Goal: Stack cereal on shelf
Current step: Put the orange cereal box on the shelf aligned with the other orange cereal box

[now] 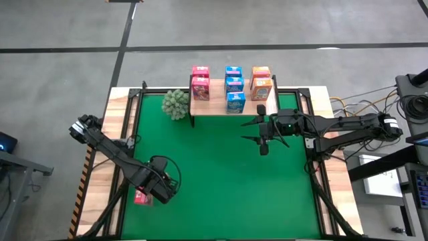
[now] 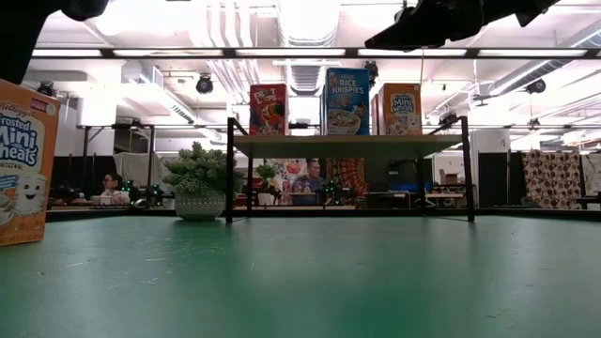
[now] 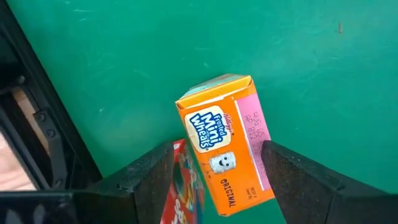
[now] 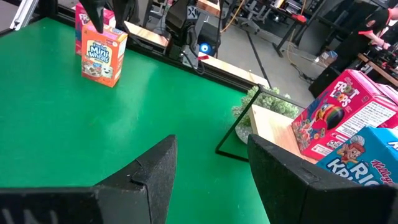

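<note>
An orange cereal box [image 3: 219, 127] stands upright on the green mat near its left edge, beside a pink-red box [image 1: 142, 197]. My left gripper [image 1: 159, 182] points straight down over the orange box, open, one finger [image 3: 152, 174] on each side of it, touching nothing. In the low view the box [image 2: 23, 160] stands under the dark arm. The shelf [image 1: 217, 107] at the far side carries two pink-red, three blue and two orange boxes. My right gripper [image 1: 262, 137] hovers open in front of the shelf.
A green spiky plant ball [image 1: 175, 104] sits in a pot left of the shelf. The mat's middle and near parts [image 1: 227, 187] are bare. Black frame rails run along the mat's edges [image 1: 134, 120]. Cables lie at the far right [image 1: 354, 100].
</note>
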{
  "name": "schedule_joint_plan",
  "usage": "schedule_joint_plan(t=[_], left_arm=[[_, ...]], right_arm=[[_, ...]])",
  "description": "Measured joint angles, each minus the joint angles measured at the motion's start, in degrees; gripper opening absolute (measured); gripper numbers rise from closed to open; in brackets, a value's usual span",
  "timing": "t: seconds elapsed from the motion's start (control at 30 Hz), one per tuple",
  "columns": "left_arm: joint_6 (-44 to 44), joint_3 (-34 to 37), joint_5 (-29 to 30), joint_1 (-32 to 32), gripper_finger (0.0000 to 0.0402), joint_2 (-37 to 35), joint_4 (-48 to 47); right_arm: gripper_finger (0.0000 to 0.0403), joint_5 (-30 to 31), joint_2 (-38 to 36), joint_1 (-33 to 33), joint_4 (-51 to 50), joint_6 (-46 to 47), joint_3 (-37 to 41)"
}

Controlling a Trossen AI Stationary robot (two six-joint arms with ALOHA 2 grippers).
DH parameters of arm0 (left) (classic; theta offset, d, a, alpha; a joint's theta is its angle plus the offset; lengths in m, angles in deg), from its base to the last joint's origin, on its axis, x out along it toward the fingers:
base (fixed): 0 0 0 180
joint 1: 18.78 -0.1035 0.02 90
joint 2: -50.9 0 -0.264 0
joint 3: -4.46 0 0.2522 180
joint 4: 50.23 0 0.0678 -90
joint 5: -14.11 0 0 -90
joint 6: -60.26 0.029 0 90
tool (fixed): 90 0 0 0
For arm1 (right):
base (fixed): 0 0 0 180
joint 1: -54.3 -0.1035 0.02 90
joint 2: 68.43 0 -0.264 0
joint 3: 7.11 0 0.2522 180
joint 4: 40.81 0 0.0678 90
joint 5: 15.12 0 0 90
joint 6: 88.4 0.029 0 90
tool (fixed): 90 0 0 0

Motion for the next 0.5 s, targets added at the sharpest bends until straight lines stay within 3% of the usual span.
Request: schedule_joint_plan(t=[0.5], left_arm=[[-1.03,-0.23,0.68,0.02,0.0262,-0.05,-0.35]], right_arm=[[0.0185,0.00,0.00,0.00,-0.02,0.00,0.00]])
